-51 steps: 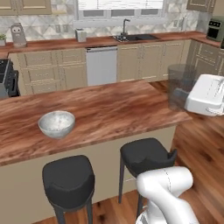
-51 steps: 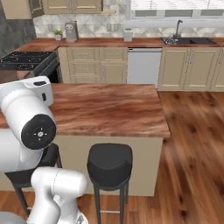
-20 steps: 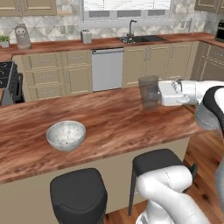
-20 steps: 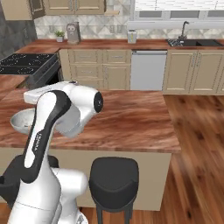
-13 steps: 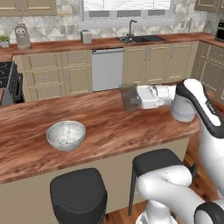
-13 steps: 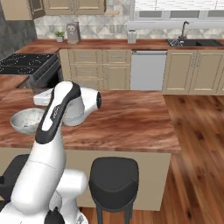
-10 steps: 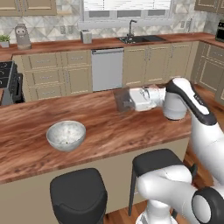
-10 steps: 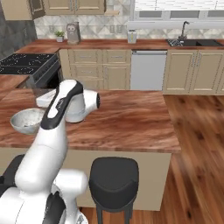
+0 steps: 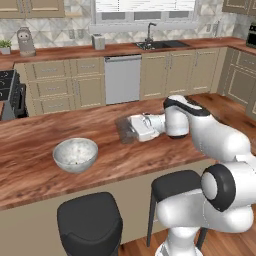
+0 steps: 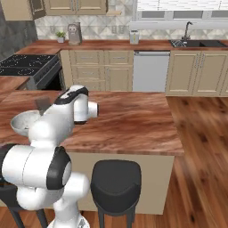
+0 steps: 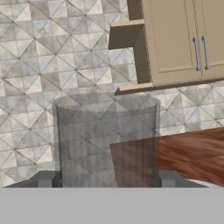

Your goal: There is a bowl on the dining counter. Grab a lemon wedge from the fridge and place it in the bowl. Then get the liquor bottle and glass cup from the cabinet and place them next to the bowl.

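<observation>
The speckled grey-white bowl (image 9: 75, 154) (image 10: 24, 123) sits on the reddish-brown dining counter (image 9: 30, 145) (image 10: 133, 120). My gripper (image 9: 131, 129) (image 11: 106, 180) reaches leftward low over the counter, shut on the clear glass cup (image 9: 124, 130) (image 10: 43, 105) (image 11: 107, 144). The cup hangs a little to the right of the bowl, apart from it. In the hand view the cup stands between the two fingertips (image 11: 43, 179). I cannot make out a lemon wedge inside the bowl. The liquor bottle, the fridge and the cabinet are out of view.
Two black stools (image 9: 90, 222) (image 9: 176, 186) stand at the counter's near side. Behind it run a wall counter with a sink (image 9: 155, 44), a dishwasher (image 9: 122, 79) and a stove (image 10: 26, 67). Tan wall cabinets (image 11: 175, 39) hang over a tiled wall.
The arm has swung left across the counter, carrying the glass cup from the right side to a spot close beside the bowl. The bowl has stayed put.
</observation>
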Motion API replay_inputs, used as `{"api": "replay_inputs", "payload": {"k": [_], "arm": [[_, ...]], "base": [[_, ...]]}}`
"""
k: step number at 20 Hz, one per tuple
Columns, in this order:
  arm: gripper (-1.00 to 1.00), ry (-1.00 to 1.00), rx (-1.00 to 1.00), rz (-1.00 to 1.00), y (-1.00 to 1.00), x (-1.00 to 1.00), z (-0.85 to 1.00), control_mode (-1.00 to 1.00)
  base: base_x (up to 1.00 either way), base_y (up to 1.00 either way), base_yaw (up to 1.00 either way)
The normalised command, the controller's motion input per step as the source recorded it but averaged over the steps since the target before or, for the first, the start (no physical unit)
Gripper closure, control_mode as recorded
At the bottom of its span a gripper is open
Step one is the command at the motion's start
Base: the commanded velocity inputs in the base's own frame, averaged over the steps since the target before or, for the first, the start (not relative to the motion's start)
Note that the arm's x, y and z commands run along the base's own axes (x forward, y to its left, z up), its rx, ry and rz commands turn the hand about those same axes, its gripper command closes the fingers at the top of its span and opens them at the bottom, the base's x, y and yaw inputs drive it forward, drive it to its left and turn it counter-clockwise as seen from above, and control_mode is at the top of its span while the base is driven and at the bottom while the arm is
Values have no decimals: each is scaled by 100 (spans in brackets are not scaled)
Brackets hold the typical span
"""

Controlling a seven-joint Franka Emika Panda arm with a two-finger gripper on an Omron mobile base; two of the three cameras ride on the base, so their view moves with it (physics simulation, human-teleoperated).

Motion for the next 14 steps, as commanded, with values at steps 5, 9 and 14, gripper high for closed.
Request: {"api": "replay_inputs", "payload": {"k": [5, 9, 14], "arm": [[100, 0, 2, 0, 6, 44, -52, -100], [100, 0, 5, 0, 16, 40, -73, -100], [100, 0, 6, 0, 25, 50, -35, -100]], "base": [[0, 0, 0], [0, 0, 0], [0, 0, 0]]}}
